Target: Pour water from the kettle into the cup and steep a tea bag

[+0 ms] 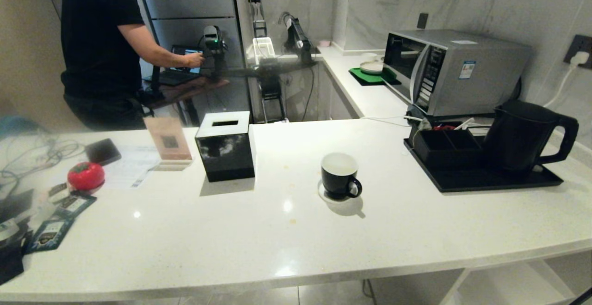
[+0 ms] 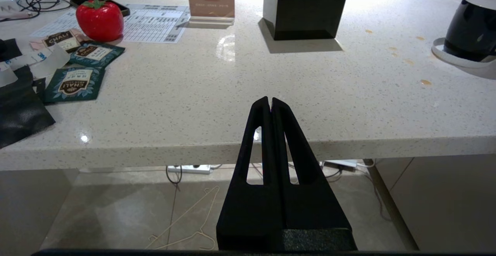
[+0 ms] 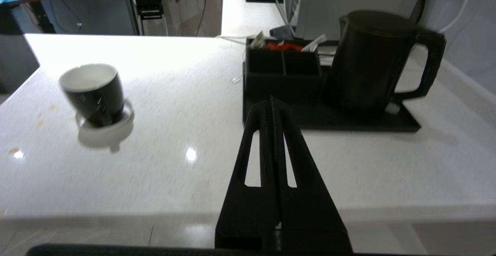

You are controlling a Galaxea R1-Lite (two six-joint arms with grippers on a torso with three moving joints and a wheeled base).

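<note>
One matte black kettle (image 1: 522, 134) stands upright at the right end of a black tray (image 1: 481, 180) on the white counter (image 1: 286, 235), its loop handle turned toward the wall and the microwave (image 1: 455, 71) just behind it. Beside the kettle on the same tray sits a black compartmented box (image 1: 446, 145) with a few sachets poking up at its back. Well apart from the tray, near the counter's middle, the black cup (image 1: 340, 175) with its white inside rests on a small white coaster (image 1: 323, 193). Farther left stand a black tissue box (image 1: 225, 147), a small QR-code sign (image 1: 169, 144), a red tomato-shaped object (image 1: 86, 175) and several dark teal tea packets (image 2: 75, 83). A person in black (image 1: 99, 41) stands at the far side by a laptop. The right gripper (image 3: 272, 102) hangs before the counter edge facing the tray, fingers pressed together and empty. The left gripper (image 2: 270, 102) sits low at the counter's near edge, likewise closed on nothing.
</note>
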